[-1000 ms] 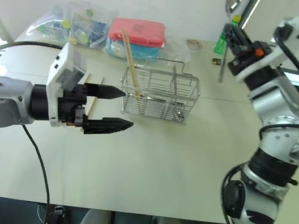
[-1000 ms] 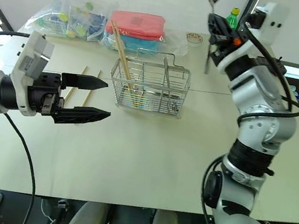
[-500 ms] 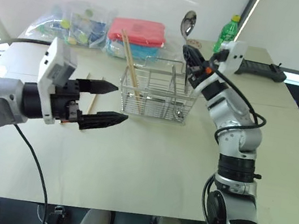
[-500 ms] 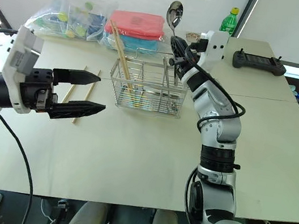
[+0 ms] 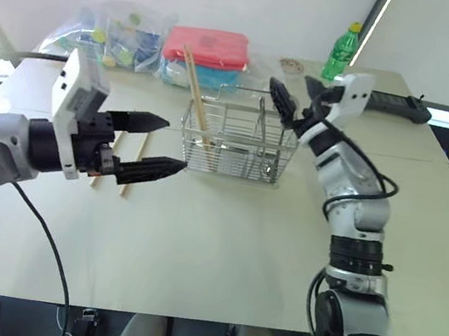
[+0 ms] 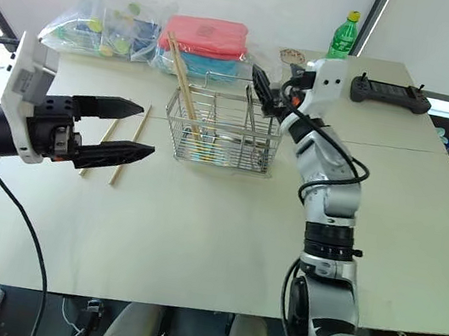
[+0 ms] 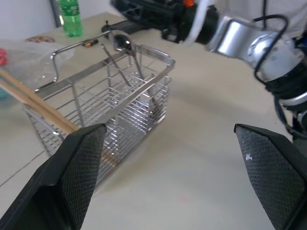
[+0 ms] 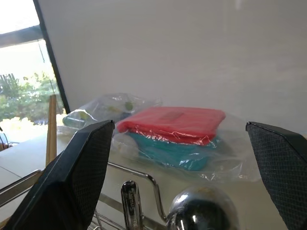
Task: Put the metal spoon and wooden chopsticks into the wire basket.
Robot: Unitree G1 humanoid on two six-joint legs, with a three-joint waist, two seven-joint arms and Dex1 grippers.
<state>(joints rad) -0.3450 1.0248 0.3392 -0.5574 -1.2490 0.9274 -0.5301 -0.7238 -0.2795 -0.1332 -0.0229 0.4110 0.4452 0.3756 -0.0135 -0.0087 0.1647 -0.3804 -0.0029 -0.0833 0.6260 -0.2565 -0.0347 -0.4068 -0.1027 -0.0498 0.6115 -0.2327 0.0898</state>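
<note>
Chopsticks (image 6: 186, 97), two of them, lean inside the wire basket (image 6: 223, 133), which stands toward the far edge of the bench (image 6: 212, 243). Two more chopsticks (image 6: 129, 145) lie flat on the bench beside the basket's left end. The metal spoon (image 7: 121, 44) stands in the basket with its bowl up. The right hand (image 5: 296, 102) hangs spread just above the spoon. The left hand (image 5: 155, 143) is spread and empty, above the loose chopsticks.

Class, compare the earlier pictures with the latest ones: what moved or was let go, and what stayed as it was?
The right pincer came down to the basket, opened and let go of the spoon, which now stands inside. The left pincer stayed open, holding nothing. Two chopsticks remain in the basket, two more on the table.
</note>
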